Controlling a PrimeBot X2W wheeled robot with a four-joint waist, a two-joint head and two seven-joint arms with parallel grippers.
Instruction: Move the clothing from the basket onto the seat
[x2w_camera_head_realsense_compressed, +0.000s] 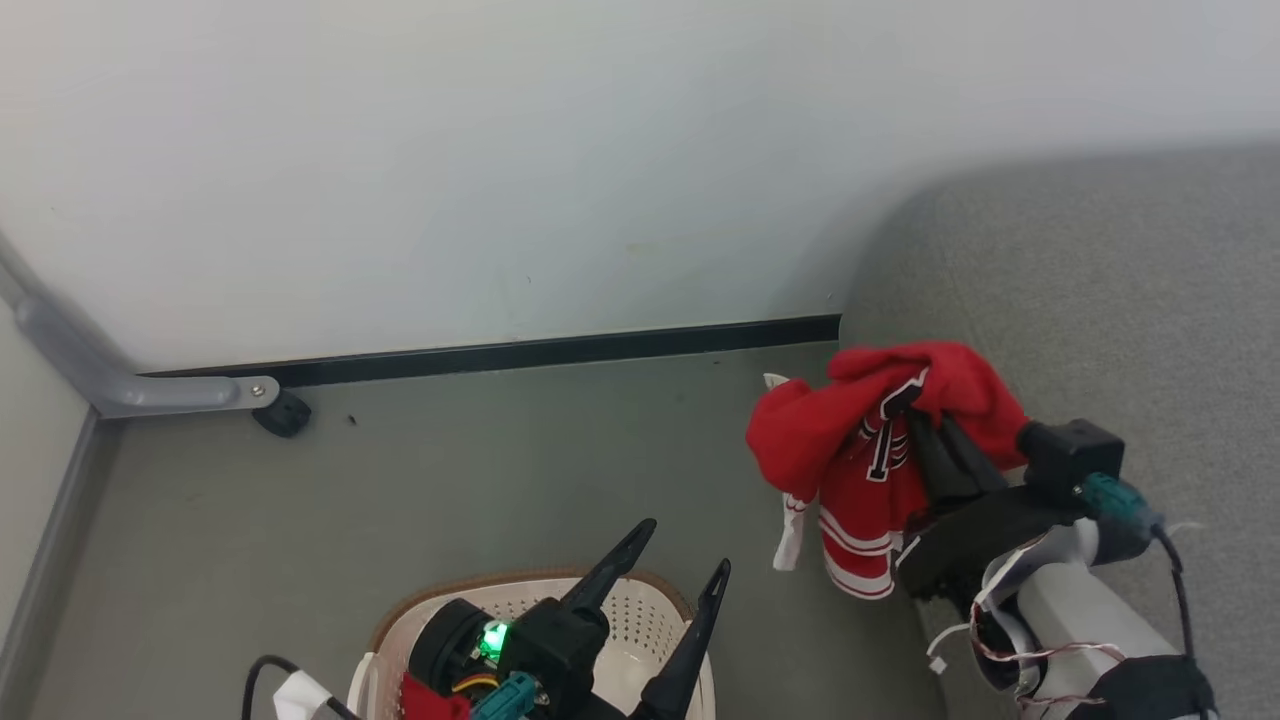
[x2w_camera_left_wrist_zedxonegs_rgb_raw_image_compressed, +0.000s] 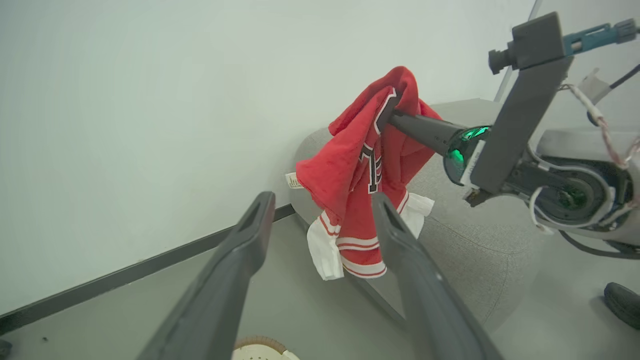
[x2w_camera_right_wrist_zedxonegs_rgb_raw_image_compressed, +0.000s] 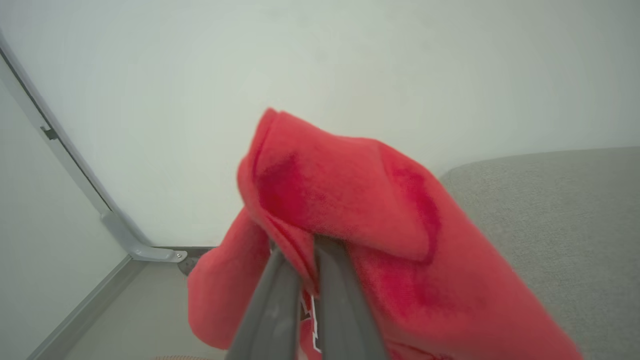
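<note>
A red garment with white stripes (x2w_camera_head_realsense_compressed: 860, 450) hangs from my right gripper (x2w_camera_head_realsense_compressed: 915, 400), which is shut on it above the floor at the left edge of the grey seat (x2w_camera_head_realsense_compressed: 1100, 300). The same clothing (x2w_camera_left_wrist_zedxonegs_rgb_raw_image_compressed: 360, 190) dangles in the left wrist view and drapes over the right fingers (x2w_camera_right_wrist_zedxonegs_rgb_raw_image_compressed: 280, 295) in the right wrist view. My left gripper (x2w_camera_head_realsense_compressed: 685, 555) stands open and empty over the cream basket (x2w_camera_head_realsense_compressed: 640, 610) at the bottom of the head view. A bit of red fabric (x2w_camera_head_realsense_compressed: 430, 700) shows in the basket under the left wrist.
A white wall with a black skirting strip (x2w_camera_head_realsense_compressed: 500, 352) runs behind. A grey metal bar with a dark caster (x2w_camera_head_realsense_compressed: 280, 412) stands at the left. Grey-green floor (x2w_camera_head_realsense_compressed: 450, 470) lies between the basket and the seat. A dark shoe-like shape (x2w_camera_left_wrist_zedxonegs_rgb_raw_image_compressed: 622, 302) rests on the floor.
</note>
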